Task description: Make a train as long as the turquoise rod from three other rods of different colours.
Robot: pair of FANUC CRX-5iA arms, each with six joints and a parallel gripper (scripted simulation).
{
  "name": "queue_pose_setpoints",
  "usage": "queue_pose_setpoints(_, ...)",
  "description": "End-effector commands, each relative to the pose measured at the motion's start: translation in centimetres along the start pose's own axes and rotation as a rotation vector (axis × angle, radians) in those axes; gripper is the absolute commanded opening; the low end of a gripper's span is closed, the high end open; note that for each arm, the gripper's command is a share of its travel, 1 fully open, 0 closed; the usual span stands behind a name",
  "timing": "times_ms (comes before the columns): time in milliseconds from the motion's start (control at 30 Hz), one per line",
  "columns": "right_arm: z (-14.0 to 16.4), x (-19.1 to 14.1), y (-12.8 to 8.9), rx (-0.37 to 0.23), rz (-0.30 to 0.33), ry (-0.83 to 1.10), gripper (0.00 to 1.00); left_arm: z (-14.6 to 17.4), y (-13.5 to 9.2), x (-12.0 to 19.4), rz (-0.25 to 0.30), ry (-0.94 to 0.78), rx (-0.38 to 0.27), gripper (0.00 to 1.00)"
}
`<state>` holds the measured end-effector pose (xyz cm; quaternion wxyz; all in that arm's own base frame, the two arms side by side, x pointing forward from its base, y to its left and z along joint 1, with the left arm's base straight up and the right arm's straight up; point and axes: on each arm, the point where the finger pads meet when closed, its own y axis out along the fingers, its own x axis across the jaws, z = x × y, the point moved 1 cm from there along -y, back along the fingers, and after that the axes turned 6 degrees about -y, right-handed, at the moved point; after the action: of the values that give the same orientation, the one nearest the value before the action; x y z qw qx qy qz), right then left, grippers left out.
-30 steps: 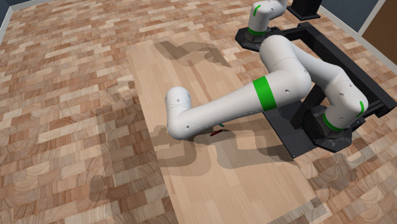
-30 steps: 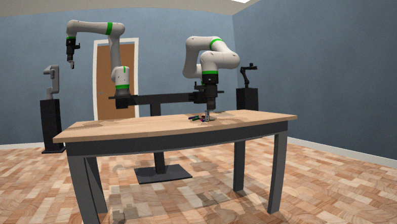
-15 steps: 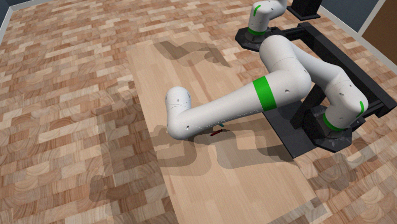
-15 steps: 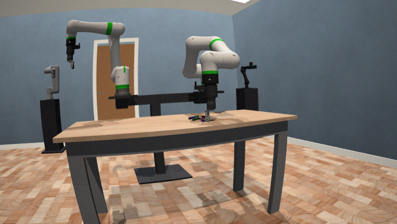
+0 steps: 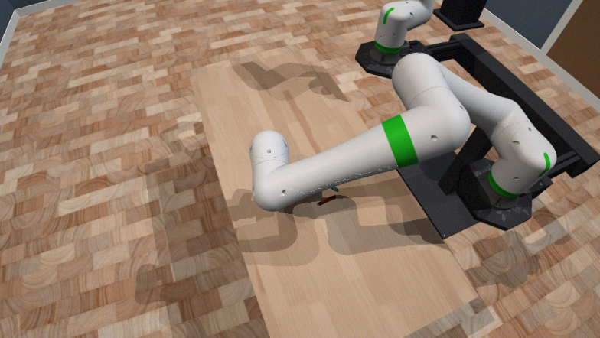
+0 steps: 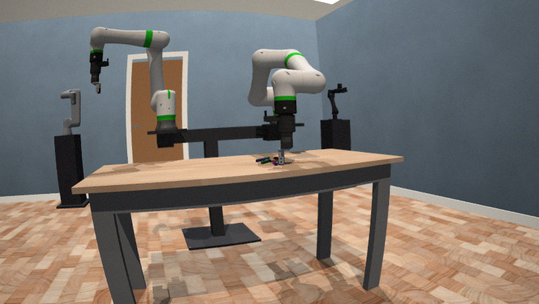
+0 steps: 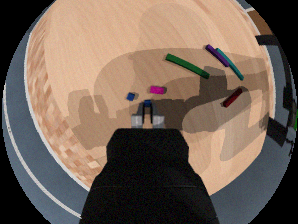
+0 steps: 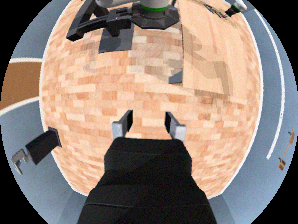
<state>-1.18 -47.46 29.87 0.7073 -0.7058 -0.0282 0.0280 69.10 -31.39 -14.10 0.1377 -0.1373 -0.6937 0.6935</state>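
The left arm [image 5: 348,155] [image 6: 298,81] [image 8: 154,3] reaches out over the table [image 5: 357,277] [image 6: 188,173] [image 7: 100,30] [image 8: 200,75], its forearm roughly level in the top view and its wrist turned down; the left gripper [image 6: 281,162] [image 7: 147,109] [image 8: 224,17] points straight down at table height, fingers drawn close together and clenched on a blue rod [image 7: 147,103] between the tips.

The right arm [image 5: 392,29] [image 6: 124,37] is raised well apart from the rods, forearm near level, wrist bent downward; the right gripper [image 6: 97,90] [image 8: 148,117] hangs high, released, fingers wide with nothing between them.

A second blue rod [image 7: 130,96] and the magenta rod [image 6: 274,163] [image 7: 157,90] lie near the left gripper, apart from each other; the green rod [image 6: 266,161] [image 7: 187,66] lies beyond them; the purple rod [image 6: 258,160] [image 7: 217,55] lies alongside the turquoise rod [image 5: 334,189] [image 7: 231,65], offset lengthwise; the red rod [image 5: 326,199] [image 6: 276,158] [image 7: 233,97] lies apart, at an angle to the turquoise one; none of the loose rods stands end to end with another.
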Motion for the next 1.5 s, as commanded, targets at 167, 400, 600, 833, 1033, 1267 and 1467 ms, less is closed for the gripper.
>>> queue_pose_setpoints(167, 0.0, 0.0, -0.1, -0.002, 0.001, 0.000, 1.00, 0.0, -2.0, -0.1, 0.003, 0.000, 0.000, 0.24)
queue_pose_setpoints(400, 0.0, 0.0, -0.1, -0.002, 0.001, 0.000, 1.00, 0.0, -6.4, -0.1, 0.003, 0.000, 0.000, 0.24)
queue_pose_setpoints(600, 0.0, 0.0, -0.1, -0.002, 0.001, 0.000, 1.00, 0.0, -9.5, -0.1, 0.003, 0.000, 0.000, 0.24)
queue_pose_setpoints(833, 0.0, 0.0, -0.1, -0.002, 0.001, 0.000, 1.00, 0.0, -10.2, -0.1, 0.003, 0.000, 0.000, 0.24)
queue_pose_setpoints(1033, 0.0, 0.0, -0.1, -0.002, 0.001, 0.000, 1.00, 0.0, -10.2, -0.1, 0.003, 0.000, 0.000, 0.24)
queue_pose_setpoints(1267, 0.0, 0.0, -0.1, -0.002, 0.001, 0.000, 1.00, 6.5, -10.2, 0.6, 0.003, 0.139, 0.000, 0.24)
queue_pose_setpoints(1467, 0.0, 0.0, -0.1, -0.002, 0.001, 0.000, 1.00, 11.4, -10.2, 1.4, 0.003, 0.246, 0.000, 0.24)
